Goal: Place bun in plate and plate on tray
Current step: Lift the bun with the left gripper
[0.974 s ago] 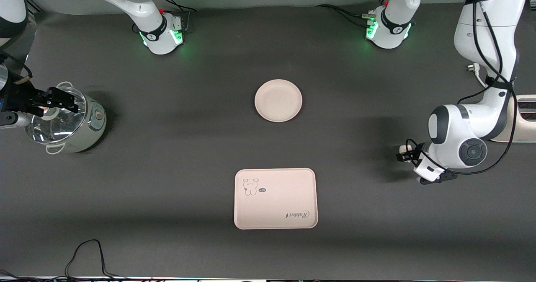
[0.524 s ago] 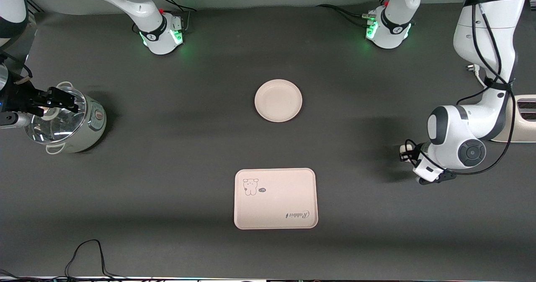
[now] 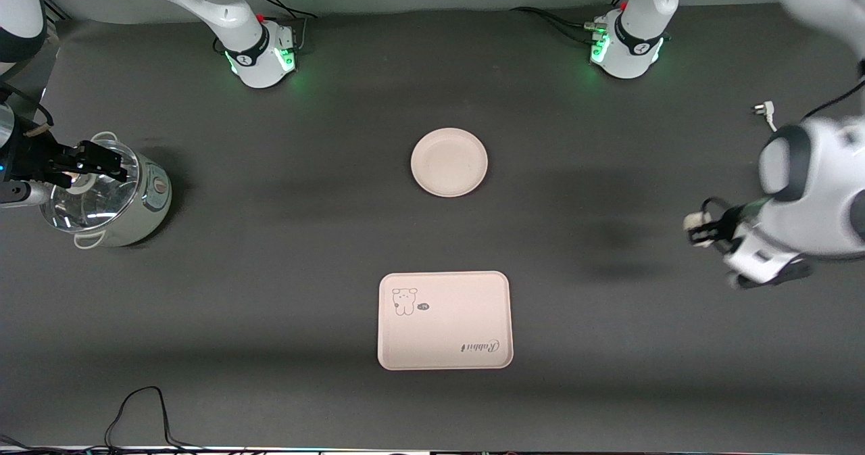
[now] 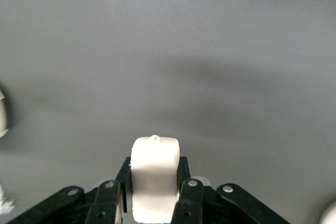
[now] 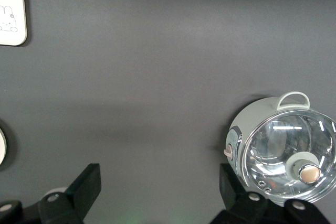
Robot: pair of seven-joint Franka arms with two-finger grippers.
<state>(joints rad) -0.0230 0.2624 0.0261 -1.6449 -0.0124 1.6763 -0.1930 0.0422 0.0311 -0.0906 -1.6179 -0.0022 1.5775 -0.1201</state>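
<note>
Off-white bun (image 4: 155, 174) clamped in left end effector (image 3: 703, 228) at frame's right edge may slip before reaching plate (image 3: 449, 161); right end effector (image 3: 84, 161) waits, fingers apart, over pot (image 3: 108, 195).

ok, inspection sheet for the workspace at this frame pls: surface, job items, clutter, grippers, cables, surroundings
Surface: dark grey table, flat, no spills seen.
Bun: bun clamped in the left gripper, in the air over bare table at the left arm's end.
Plate: plate bare, mid-table, apart from the tray.
Tray: tray bare, nearer the front camera than the plate.
Clutter: lidded cooker pot at the right arm's end.
Grippers: left shut on the bun; right gripper open, over the pot's lid, waiting.
Cables: black loop at the table's near edge; white plug at the left arm's end.
Surroundings: nothing seen.
</note>
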